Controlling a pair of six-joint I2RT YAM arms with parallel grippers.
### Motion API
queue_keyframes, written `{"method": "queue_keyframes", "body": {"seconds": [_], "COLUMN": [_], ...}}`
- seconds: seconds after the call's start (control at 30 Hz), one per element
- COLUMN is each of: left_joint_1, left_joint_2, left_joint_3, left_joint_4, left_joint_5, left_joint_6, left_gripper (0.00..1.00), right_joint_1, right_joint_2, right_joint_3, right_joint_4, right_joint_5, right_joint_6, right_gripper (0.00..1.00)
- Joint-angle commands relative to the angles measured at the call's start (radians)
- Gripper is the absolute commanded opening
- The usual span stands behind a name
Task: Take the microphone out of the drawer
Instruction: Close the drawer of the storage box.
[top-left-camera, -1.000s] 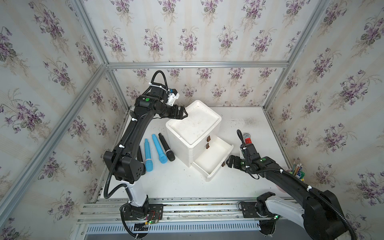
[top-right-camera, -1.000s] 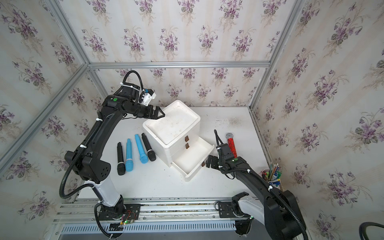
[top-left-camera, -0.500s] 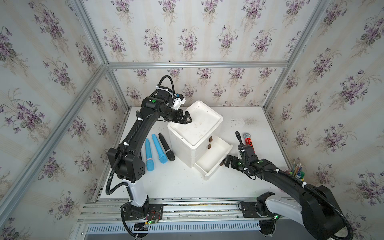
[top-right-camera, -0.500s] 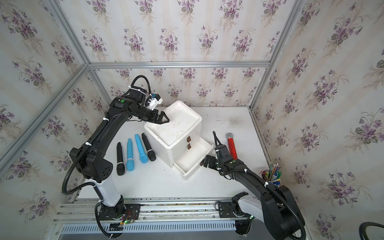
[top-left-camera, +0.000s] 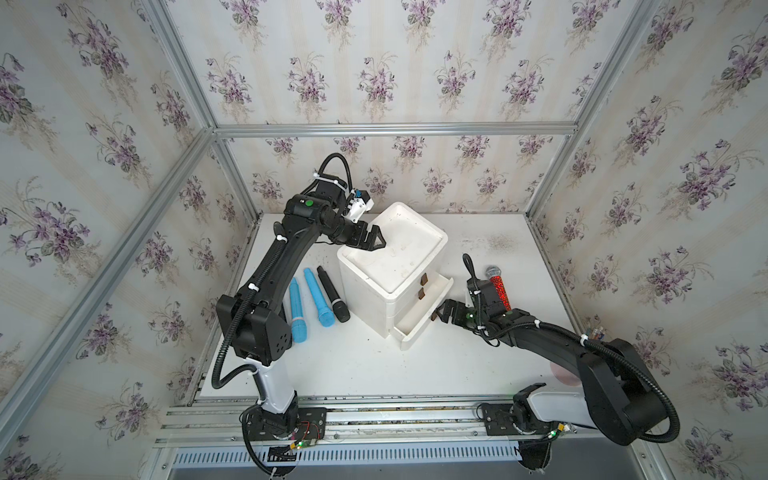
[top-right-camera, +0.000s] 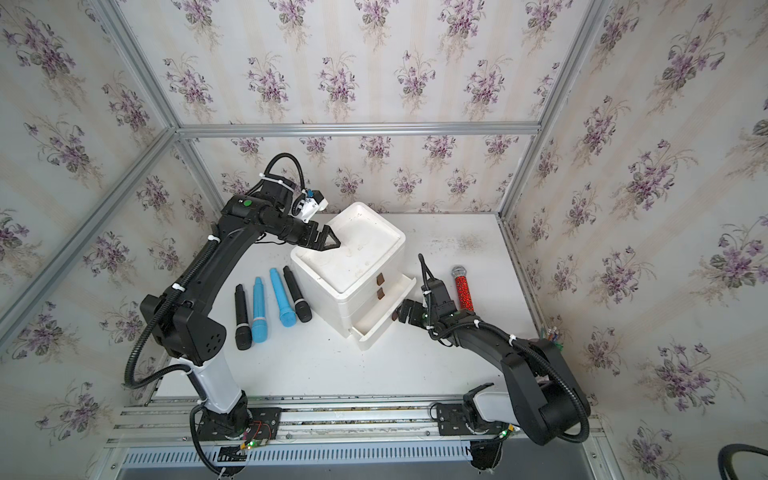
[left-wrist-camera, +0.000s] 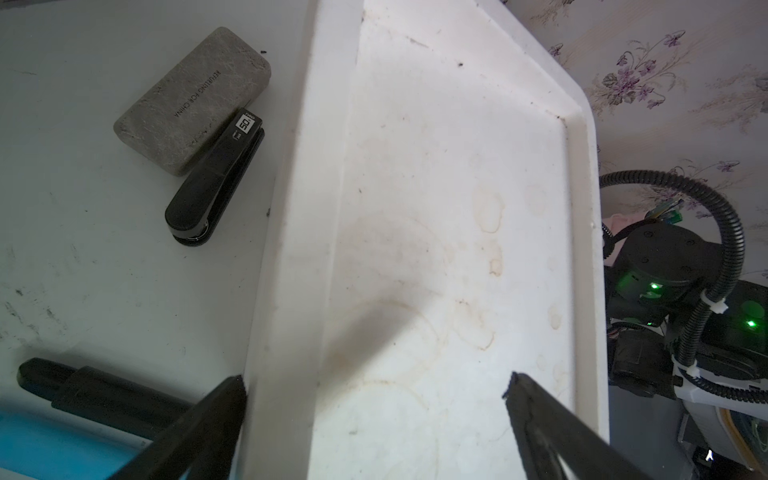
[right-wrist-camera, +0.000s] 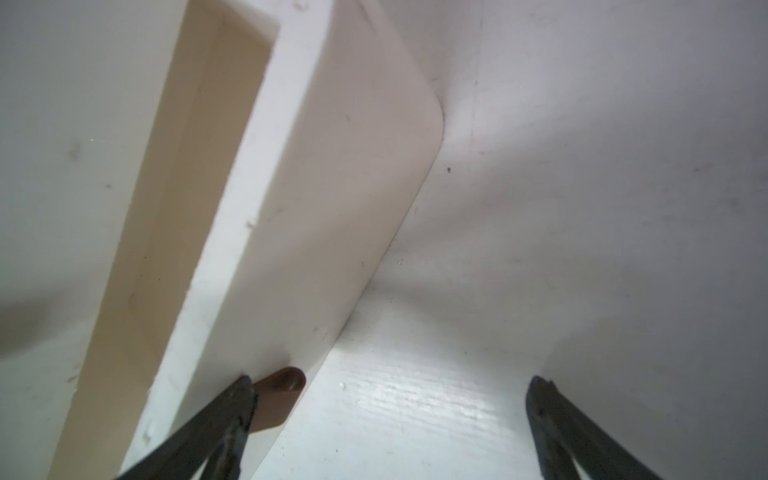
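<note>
A white plastic 3-drawer cabinet (top-left-camera: 390, 266) is shown on the table (top-left-camera: 415, 370), its bottom drawer (top-left-camera: 419, 320) pulled out, apparently empty. A red glitter microphone (top-left-camera: 498, 291) lies near the right edge. The left hand (top-left-camera: 379, 240) and right hand (top-left-camera: 438, 312) are spread wide, empty. Removal is judged done.

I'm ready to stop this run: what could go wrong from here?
1. The open right gripper has one finger at the handle of the drawer; a push might shift the whole cabinet, since the open left gripper over its top grips nothing.
2. The red microphone lies close beside the right arm and might get knocked.
</note>
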Motion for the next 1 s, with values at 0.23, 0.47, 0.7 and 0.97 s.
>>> {"method": "queue_keyframes", "body": {"seconds": [0.23, 0.47, 0.7, 0.97], "left_joint_1": [-0.03, -0.033, -0.044, -0.053], "left_joint_2": [-0.002, -0.004, 0.012, 0.028], "left_joint_3": [-0.002, 0.002, 0.012, 0.016], "left_joint_4": [-0.028, -0.028, -0.029, -0.02], "left_joint_5": [0.077, 0.092, 0.114, 0.115], "left_joint_6": [0.008, 0.004, -0.001, -0.006], "left_gripper": [0.99, 0.99, 0.99, 0.99], "right_joint_1": [0.031, 0.044, 0.046, 0.047], "right_joint_2": [0.099, 0.13, 0.145, 0.134], "right_joint_3": [0.058, 0.077, 0.077, 0.087], "right_joint_4": [0.125, 0.152, 0.199, 0.185], "right_joint_5": [-0.023, -0.033, -0.045, -0.023], "right_joint_6": [0.023, 0.034, 0.059, 0.058], "right_gripper": [1.0, 1.0, 1.0, 1.0]}}
